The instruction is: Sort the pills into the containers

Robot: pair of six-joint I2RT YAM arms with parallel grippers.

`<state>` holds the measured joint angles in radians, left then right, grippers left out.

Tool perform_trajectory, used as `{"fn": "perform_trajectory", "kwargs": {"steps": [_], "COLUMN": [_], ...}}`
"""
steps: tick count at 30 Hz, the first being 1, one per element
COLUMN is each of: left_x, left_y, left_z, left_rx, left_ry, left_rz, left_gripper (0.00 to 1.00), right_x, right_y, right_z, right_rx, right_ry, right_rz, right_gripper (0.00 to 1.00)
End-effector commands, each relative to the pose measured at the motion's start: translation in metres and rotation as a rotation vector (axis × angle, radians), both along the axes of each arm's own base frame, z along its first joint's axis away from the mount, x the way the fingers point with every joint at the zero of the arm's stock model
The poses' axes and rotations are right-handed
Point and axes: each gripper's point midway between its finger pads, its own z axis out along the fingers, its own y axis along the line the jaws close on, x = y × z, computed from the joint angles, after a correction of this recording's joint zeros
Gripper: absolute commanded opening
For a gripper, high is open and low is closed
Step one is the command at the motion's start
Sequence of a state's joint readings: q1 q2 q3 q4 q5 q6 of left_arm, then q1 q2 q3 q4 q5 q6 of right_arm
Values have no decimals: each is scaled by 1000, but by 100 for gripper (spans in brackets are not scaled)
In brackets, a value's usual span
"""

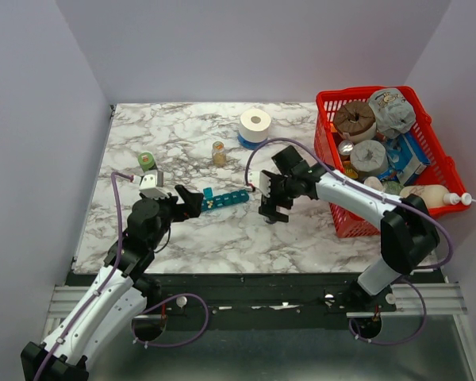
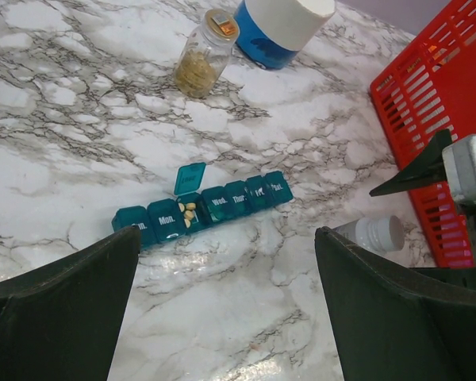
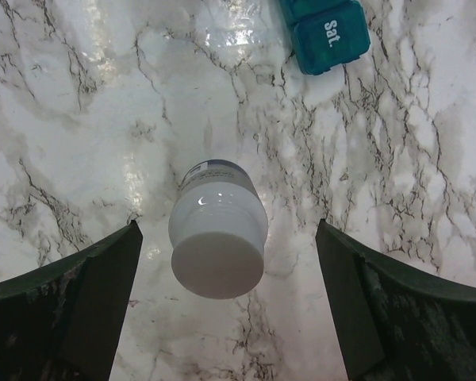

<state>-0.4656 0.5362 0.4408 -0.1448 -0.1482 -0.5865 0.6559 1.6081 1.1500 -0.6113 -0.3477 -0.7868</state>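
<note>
The teal organizer strip (image 1: 226,198) lies mid-table, between my two grippers. In the left wrist view the strip (image 2: 246,194) has one lid (image 2: 190,178) standing open, next to "Mon.", and several tan pills (image 2: 188,213) lie in that compartment. The other lids are shut. A tiny pinkish speck (image 2: 255,346) lies on the marble between my left fingers. My left gripper (image 2: 228,232) is open and empty, just short of the strip's left end. My right gripper (image 3: 228,225) is open, straddling a white-capped bottle (image 3: 218,238) without touching it. The strip's "Sat." end (image 3: 329,32) lies just beyond.
An amber glass jar (image 1: 218,152) and a white roll on a blue base (image 1: 255,123) stand behind the strip. A green-capped jar (image 1: 147,161) is at the left. A red mesh basket (image 1: 333,119) full of items is at the right, behind my right arm.
</note>
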Motion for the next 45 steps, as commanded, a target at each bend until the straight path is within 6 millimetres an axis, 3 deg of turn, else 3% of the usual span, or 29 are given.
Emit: {"fn": "perform_trajectory", "kwargs": {"steps": [1, 17, 22, 27, 32, 36, 38, 39, 41, 42, 43, 45], "left_x": [0, -1, -2, -13, -24, -43, -53, -55, -60, -59, -57, -51], "left_y": [0, -10, -16, -51, -74, -100, -113, -116, -125, -127, -131, -135], "left_z": [-6, -6, -11, 6, 7, 7, -4, 0, -15, -6, -18, -12], "left_rx": [7, -28, -69, -152, -122, -34, 75, 91, 219, 227, 278, 344], "left_ry": [7, -7, -17, -119, -190, -302, -354, -390, -443, -499, -495, -555], "left_rz": [-9, -52, -71, -276, -380, -470, -511, -513, -541, -525, -530, -501], "left_gripper": [99, 99, 99, 99, 99, 99, 99, 99, 99, 99, 99, 99], "right_x": [5, 1, 1, 0, -4, -7, -8, -10, -11, -13, -13, -17], "right_y": [1, 1, 2, 3, 5, 8, 9, 11, 12, 13, 14, 16], "right_z": [-10, -35, -36, -35, -30, -23, -17, -13, -4, 2, 6, 18], "right_rx": [-10, -49, -54, -53, -42, -21, -12, 0, 10, 20, 26, 45], "right_ry": [1, 75, 92, 108, 119, 136, 144, 156, 165, 171, 176, 192], "right_rz": [-1, -11, -12, -8, -1, -5, -9, -10, -17, -24, -28, -37], "right_gripper": [98, 90, 78, 67, 49, 44, 44, 44, 43, 43, 43, 43]}}
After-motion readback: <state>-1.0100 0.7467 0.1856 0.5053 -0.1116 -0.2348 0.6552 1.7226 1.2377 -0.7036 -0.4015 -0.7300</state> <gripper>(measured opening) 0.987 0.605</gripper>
